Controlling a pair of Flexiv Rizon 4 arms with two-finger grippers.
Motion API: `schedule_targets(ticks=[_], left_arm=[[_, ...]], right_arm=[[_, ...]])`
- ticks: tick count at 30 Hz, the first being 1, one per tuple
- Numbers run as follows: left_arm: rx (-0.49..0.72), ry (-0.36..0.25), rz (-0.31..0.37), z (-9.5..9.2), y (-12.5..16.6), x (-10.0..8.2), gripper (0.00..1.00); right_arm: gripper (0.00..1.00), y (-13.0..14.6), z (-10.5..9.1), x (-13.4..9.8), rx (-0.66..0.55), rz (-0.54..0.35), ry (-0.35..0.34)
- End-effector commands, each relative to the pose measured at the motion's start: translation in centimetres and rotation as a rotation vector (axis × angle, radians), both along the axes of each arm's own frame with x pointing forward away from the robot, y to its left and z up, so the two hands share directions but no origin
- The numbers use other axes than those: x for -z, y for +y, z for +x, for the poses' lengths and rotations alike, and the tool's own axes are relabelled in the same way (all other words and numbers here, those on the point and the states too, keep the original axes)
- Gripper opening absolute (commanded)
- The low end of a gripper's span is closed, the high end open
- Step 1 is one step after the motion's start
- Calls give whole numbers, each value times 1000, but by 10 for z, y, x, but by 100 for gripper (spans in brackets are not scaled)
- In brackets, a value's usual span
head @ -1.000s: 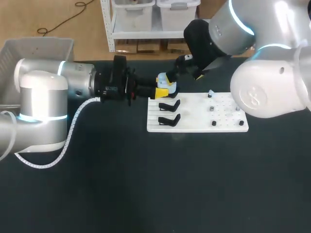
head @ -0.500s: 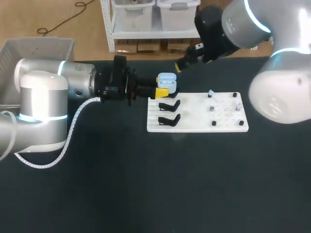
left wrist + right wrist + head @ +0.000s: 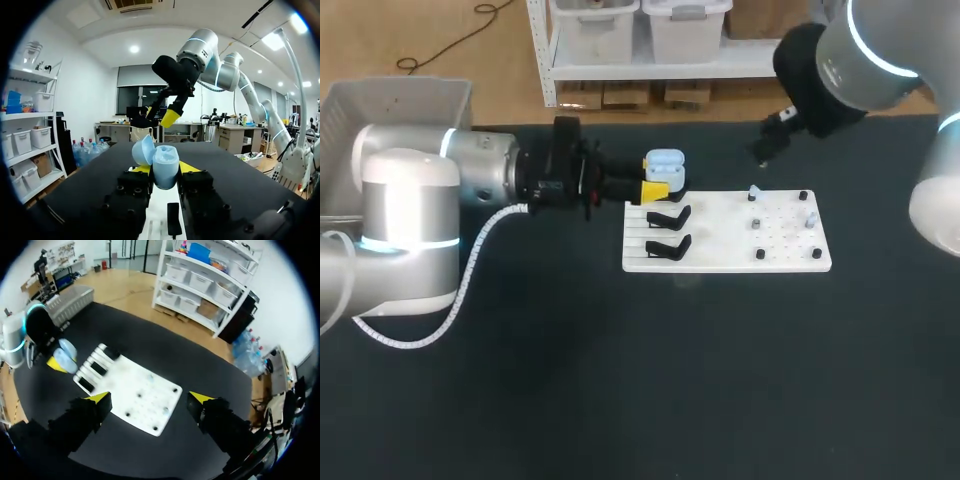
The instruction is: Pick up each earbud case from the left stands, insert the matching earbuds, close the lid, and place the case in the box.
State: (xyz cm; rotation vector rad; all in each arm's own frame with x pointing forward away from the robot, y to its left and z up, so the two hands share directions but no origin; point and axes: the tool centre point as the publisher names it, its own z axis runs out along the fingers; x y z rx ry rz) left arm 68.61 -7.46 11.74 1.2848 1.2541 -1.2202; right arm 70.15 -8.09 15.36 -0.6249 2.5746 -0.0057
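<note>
A light blue earbud case (image 3: 664,164) with its lid swung open is held just off the far left corner of the white board (image 3: 720,225); my left gripper (image 3: 657,186) is shut on it. In the left wrist view the case (image 3: 165,166) sits between the yellow fingertips (image 3: 142,169), lid (image 3: 142,150) tipped back. My right gripper (image 3: 767,145) hangs open above the board's far side, apart from the case, with nothing in it. The right wrist view looks down between its spread fingers (image 3: 99,398) on the board (image 3: 135,390) and the case (image 3: 65,356). A small earbud (image 3: 753,193) stands on a peg.
Two black stands (image 3: 668,216) sit unoccupied on the board's left half, and several dark pegs dot its right half. A grey box (image 3: 390,100) stands at the table's far left corner. Dark tabletop stretches in front of the board.
My right arm has drawn back from the case, rising and swinging to the right. My left arm and the case it holds have stayed still.
</note>
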Motion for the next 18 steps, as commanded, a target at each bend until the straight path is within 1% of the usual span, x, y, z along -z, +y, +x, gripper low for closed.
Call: schedule_targets(ticks=[1, 10, 13, 18], left_arm=[[-2, -3, 0, 0, -2, 1, 0], [-1, -1, 3, 0, -4, 1, 0], [-1, -1, 3, 0, -4, 1, 0], [-1, -1, 3, 0, -4, 1, 0]], right_arm=[[100, -11, -5, 9, 33, -70, 11], [100, -44, -10, 43, 66, -159, 173], [100, -49, -13, 54, 67, -177, 227], [100, -49, -19, 71, 57, -214, 288]])
